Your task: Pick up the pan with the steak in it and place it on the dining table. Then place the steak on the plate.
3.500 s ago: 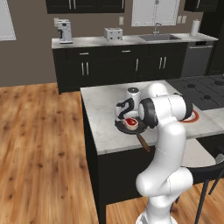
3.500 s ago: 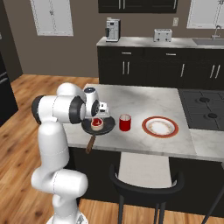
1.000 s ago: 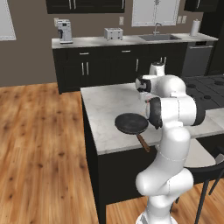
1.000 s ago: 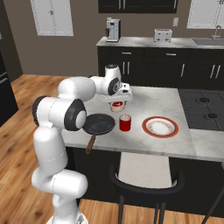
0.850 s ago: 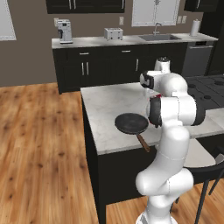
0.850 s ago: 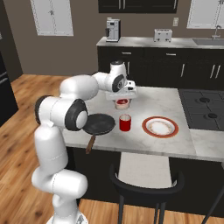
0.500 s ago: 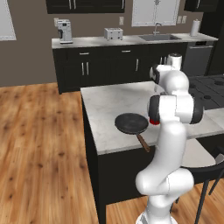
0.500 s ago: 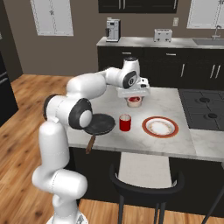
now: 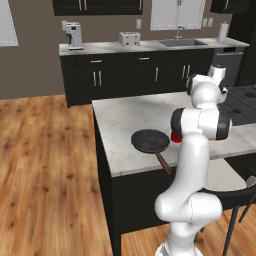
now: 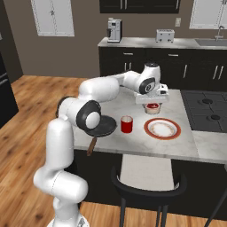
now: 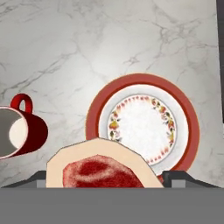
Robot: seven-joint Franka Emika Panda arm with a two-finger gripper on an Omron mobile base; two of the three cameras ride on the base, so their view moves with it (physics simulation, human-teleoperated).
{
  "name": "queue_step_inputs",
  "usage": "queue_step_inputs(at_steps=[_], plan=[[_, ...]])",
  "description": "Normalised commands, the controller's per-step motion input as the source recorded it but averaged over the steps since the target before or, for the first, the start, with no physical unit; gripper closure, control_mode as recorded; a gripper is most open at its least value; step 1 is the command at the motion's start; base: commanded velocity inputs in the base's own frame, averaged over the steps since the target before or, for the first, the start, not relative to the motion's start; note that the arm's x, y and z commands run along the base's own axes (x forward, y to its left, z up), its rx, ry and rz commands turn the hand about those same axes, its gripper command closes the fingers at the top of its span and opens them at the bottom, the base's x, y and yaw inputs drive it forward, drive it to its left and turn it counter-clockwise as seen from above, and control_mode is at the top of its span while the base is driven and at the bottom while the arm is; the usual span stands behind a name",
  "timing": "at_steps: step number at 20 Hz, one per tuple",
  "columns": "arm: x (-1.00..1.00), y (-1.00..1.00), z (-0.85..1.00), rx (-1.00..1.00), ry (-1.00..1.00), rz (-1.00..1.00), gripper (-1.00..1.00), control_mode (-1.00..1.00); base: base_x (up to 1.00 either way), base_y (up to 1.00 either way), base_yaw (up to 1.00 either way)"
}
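Note:
The black pan (image 9: pixel 150 141) lies empty on the marble dining table (image 9: pixel 125 115), its wooden handle (image 9: pixel 164 162) over the near edge. In the right base view my elbow partly covers the pan (image 10: pixel 103 127). My gripper (image 10: pixel 152 103) is shut on the red steak (image 10: pixel 152 107) and holds it in the air just beyond the far left edge of the plate (image 10: pixel 162 128). From the hand, the steak (image 11: pixel 100 168) hangs at the bottom, overlapping the near rim of the red-rimmed plate (image 11: pixel 144 122) below.
A red cup (image 10: pixel 127 124) stands between pan and plate, also seen from the hand as the cup (image 11: pixel 22 131). A black stovetop (image 10: pixel 206 106) lies right of the table. A chair (image 10: pixel 148 186) stands at the near side. The back counter carries a coffee machine (image 10: pixel 114 24) and toaster (image 10: pixel 165 34).
My gripper lifted the steak out of the pan and carried it rightwards, past the red cup, towards the plate. The pan stays empty on the table.

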Motion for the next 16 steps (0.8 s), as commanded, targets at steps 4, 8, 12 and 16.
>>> queue_step_inputs(at_steps=[4,8,12,16], plan=[[0.00,-0.02,-0.07,0.00,0.00,0.00,1.00,-1.00,0.00,0.00,0.00],[0.00,-0.13,-0.20,0.00,0.00,0.00,1.00,-1.00,0.00,0.00,0.00],[-0.03,-0.21,-0.34,0.00,0.00,0.00,1.00,-1.00,0.00,0.00,0.00],[-0.02,-0.22,-0.31,0.00,-0.01,0.00,1.00,-1.00,0.00,0.00,0.00]])
